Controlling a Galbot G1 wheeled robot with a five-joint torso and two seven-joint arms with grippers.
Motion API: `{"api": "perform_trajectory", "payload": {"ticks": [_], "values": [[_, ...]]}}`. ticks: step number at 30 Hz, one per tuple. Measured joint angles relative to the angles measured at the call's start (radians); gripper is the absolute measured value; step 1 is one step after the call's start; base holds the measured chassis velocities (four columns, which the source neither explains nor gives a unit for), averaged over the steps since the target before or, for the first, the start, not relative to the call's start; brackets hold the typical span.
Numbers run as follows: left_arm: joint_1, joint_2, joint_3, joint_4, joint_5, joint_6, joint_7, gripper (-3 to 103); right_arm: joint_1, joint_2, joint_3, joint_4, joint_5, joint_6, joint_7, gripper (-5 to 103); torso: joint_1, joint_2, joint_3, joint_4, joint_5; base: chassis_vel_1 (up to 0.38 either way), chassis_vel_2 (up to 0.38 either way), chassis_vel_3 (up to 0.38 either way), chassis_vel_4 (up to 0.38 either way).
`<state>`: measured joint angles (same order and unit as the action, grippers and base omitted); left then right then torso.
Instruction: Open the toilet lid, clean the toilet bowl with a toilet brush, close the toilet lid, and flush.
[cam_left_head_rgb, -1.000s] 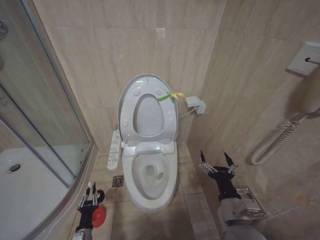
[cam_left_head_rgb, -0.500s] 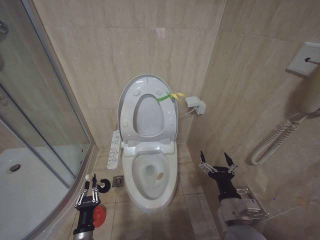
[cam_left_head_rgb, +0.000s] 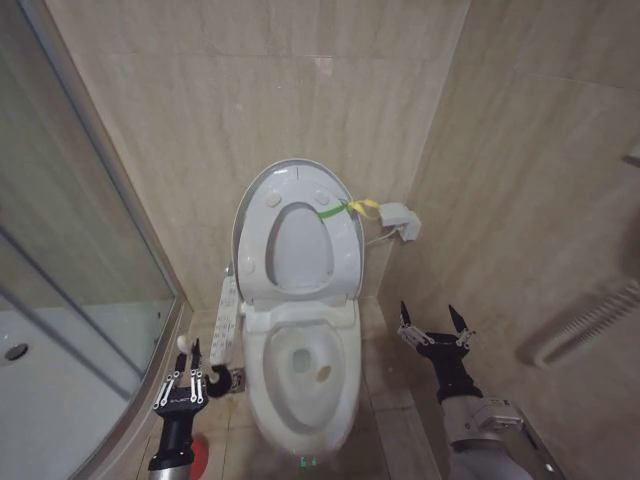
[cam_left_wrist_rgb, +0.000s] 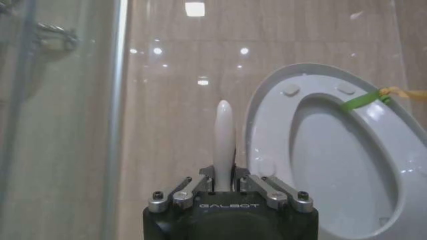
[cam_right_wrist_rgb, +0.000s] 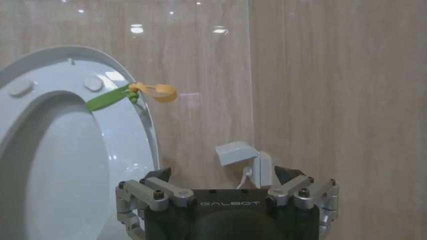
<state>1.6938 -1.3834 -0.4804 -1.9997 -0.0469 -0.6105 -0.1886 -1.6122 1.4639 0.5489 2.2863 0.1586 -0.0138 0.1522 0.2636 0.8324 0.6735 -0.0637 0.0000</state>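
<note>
The toilet lid (cam_left_head_rgb: 299, 246) stands raised against the back wall together with the seat ring (cam_left_head_rgb: 345, 250). A yellow-green strap (cam_left_head_rgb: 345, 208) hangs at the lid's rim. Below them the toilet bowl (cam_left_head_rgb: 345, 385) lies uncovered. My left gripper (cam_left_head_rgb: 188, 378) is at the bowl's left, shut on the white handle of the toilet brush (cam_left_head_rgb: 182, 345), which it holds upright above the red holder (cam_left_head_rgb: 198, 458). In the left wrist view the handle (cam_left_wrist_rgb: 223, 135) rises between the fingers of this gripper (cam_left_wrist_rgb: 223, 186), with the lid (cam_left_wrist_rgb: 333, 150) beyond. My right gripper (cam_left_head_rgb: 436, 322) hangs open and empty to the bowl's right.
A glass shower screen (cam_left_head_rgb: 80, 250) closes off the left side. The white button panel (cam_left_head_rgb: 228, 320) runs along the bowl's left and a floor drain (cam_left_head_rgb: 236, 381) lies beside it. A white wall box (cam_right_wrist_rgb: 243, 157) with a cable sits right of the lid.
The camera has shifted, moving the whole picture. My left gripper has lifted the brush up and away from the red holder, toward the bowl. The right gripper has held still.
</note>
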Motion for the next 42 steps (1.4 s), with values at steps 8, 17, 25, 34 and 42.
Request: {"api": "perform_trajectory", "payload": {"ticks": [8,17,25,34,42], "values": [[0.012,0.01,0.07,-0.08,0.007,0.036,0.014,18,0.0,0.0,0.0,0.0,0.0,0.0,0.0,100,-0.002,0.0,-0.001,-0.0001,0.0,-0.043,0.033,0.022,-0.043],[-0.007,0.049,0.137,-0.137,0.0,0.083,0.027,18,-0.001,0.0,0.0,0.0,0.0,0.0,0.0,100,-0.002,0.0,-0.001,0.0001,0.0,0.023,-0.024,-0.021,0.026],[-0.139,0.098,0.241,-0.047,-0.039,0.075,0.082,18,0.0,0.0,0.0,0.0,0.0,0.0,0.0,100,-0.001,0.0,0.0,0.0,0.0,0.0,0.0,0.0,0.0],[-0.273,0.103,0.304,0.117,-0.058,0.049,0.069,18,0.0,0.0,0.0,0.0,0.0,0.0,0.0,100,-0.001,0.0,0.0,0.0002,0.0,0.0,0.0,0.0,0.0],[-0.398,0.108,0.366,0.309,-0.126,0.032,0.077,18,0.0,0.0,0.0,0.0,0.0,0.0,0.0,100,-0.001,0.0,0.0,0.0001,0.0,0.0,0.0,0.0,0.0]]}}
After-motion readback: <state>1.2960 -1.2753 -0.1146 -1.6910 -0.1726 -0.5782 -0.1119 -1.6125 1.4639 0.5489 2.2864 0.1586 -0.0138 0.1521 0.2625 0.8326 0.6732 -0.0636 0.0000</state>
